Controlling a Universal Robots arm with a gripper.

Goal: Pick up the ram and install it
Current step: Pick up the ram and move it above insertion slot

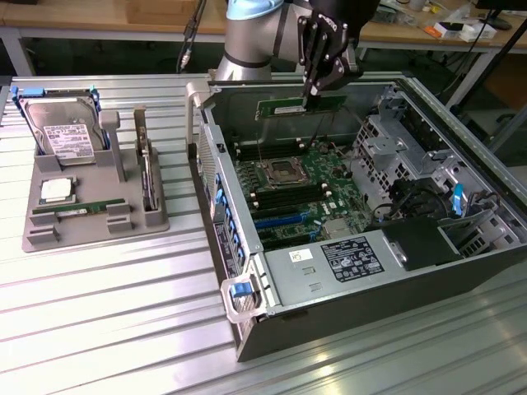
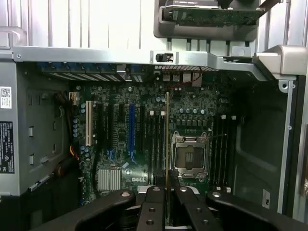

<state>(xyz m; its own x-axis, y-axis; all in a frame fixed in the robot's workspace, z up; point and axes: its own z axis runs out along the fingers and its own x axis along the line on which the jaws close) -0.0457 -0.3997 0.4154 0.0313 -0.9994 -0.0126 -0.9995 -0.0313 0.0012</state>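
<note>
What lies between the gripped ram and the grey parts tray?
The computer case's upright wall stands between the ram and the grey parts tray, seen in the exterior view.

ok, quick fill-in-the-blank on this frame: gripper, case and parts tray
1. The gripper is shut on the green ___ stick.
2. That stick hangs over the ___ inside the open case, not seated in any slot.
3. The grey tray at the exterior view's left holds a hard drive, a second stick and a square silver ___.

Missing words: ram; motherboard; processor.
</note>
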